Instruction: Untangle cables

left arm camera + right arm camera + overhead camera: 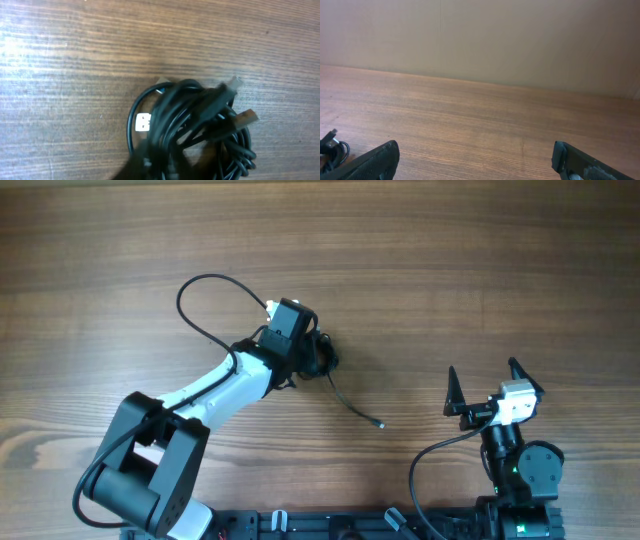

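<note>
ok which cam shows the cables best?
Left wrist: the cables fill the frame close up, with loops and plugs visible. Overhead: the left gripper covers most of the cables, and one end trails out. Right wrist: only a bit of the cables at the lower left edge.

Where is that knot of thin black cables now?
From overhead, the cables lie central on the table, at the tip of the left gripper, one loose end trailing toward the right gripper.

The table [60,50] is brown wood-grain, smooth with a soft sheen. The cables [200,115] have smooth, slightly glossy black sheathing; one plug [143,121] looks white plastic. The far wall [520,40] is matt beige.
</note>
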Motion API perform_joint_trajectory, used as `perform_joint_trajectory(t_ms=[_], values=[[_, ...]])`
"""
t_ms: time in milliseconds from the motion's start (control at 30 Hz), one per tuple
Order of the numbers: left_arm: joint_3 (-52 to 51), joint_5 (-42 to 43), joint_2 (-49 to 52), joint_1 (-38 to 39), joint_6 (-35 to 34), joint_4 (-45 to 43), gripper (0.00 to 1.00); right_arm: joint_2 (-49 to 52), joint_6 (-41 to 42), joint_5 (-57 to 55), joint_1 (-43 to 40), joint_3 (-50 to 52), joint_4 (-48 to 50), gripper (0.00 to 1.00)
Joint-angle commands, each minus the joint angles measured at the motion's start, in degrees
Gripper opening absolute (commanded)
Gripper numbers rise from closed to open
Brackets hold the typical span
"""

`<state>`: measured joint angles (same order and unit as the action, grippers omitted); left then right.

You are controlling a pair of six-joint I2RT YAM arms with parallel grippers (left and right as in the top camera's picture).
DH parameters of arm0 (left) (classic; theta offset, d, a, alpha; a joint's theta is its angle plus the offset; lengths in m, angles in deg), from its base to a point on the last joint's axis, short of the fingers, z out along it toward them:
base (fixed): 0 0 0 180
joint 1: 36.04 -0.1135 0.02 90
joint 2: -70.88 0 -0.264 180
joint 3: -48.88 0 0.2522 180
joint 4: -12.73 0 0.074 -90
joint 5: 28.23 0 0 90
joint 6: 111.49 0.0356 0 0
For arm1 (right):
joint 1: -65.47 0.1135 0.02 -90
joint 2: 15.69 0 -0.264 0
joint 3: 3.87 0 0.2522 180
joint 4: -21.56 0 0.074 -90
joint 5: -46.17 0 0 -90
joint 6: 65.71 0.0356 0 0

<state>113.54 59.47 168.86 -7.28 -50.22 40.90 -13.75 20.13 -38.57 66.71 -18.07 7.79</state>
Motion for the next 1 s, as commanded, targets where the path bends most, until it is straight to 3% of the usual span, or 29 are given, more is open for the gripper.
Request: perform_joint_trajectory(t_ms=[0, 100, 200, 267, 333, 433, 533, 600, 633, 700, 767, 833, 967], values=[[-0.04, -0.72, 0.39, -0.04, -1.97, -0.09, 0.04, 0.11, -0.35, -0.74, -0.09, 0.13, 0.17, 1.0], [-0.02, -0.74, 0.35, -0.07, -2.47, -0.04, 0.04, 0.11, -0.33, -0.74, -0.09, 0.13, 0.17, 1.0], [0.09, -0.76, -0.9, -0.07, -7.93, 0.87, 0.04, 0.13, -0.35, -0.74, -0.09, 0.13, 0.17, 1.0], [0.13, -0.79, -2.51, -0.07, -14.88, 1.75, 0.04, 0.11, -0.33, -0.76, -0.09, 0.13, 0.17, 1.0], [0.13, 0.04, -4.63, -0.07, -27.23, 3.13, 0.04, 0.11, -0.33, -0.74, -0.09, 0.13, 0.17, 1.0], [0.13, 5.95, -7.3, 0.13, -40.15, 3.69, 0.04, 0.13, -0.33, -0.76, -0.09, 0.13, 0.17, 1.0], [0.13, 8.96, -9.16, 1.11, -45.94, 3.65, 0.04, 0.13, -0.33, -0.74, -0.09, 0.13, 0.17, 1.0], [0.13, 8.85, -10.03, 1.77, -46.01, 3.67, 0.35, 0.11, -0.33, -0.74, -0.09, 0.13, 0.17, 1.0], [0.13, 8.87, -10.27, 1.9, -44.83, 3.82, 0.64, 0.13, -0.33, -0.76, -0.09, 0.13, 0.17, 1.0], [0.13, 8.92, -10.34, 1.88, -37.42, 3.8, 0.94, 0.13, -0.33, -0.74, -0.09, 0.13, 0.17, 1.0], [0.13, 9.03, -10.34, 1.77, -25.64, 2.99, 1.0, 0.11, -0.31, -0.74, -0.09, 0.13, 0.17, 1.0], [0.13, 10.56, -10.34, 1.77, -6.62, 1.6, 0.99, 0.11, -0.35, -0.74, -0.09, 0.13, 0.17, 1.0], [0.13, 11.02, -10.34, 1.79, 24.72, 1.92, 0.97, 0.13, -0.33, -0.74, -0.09, 0.13, 0.17, 1.0]])
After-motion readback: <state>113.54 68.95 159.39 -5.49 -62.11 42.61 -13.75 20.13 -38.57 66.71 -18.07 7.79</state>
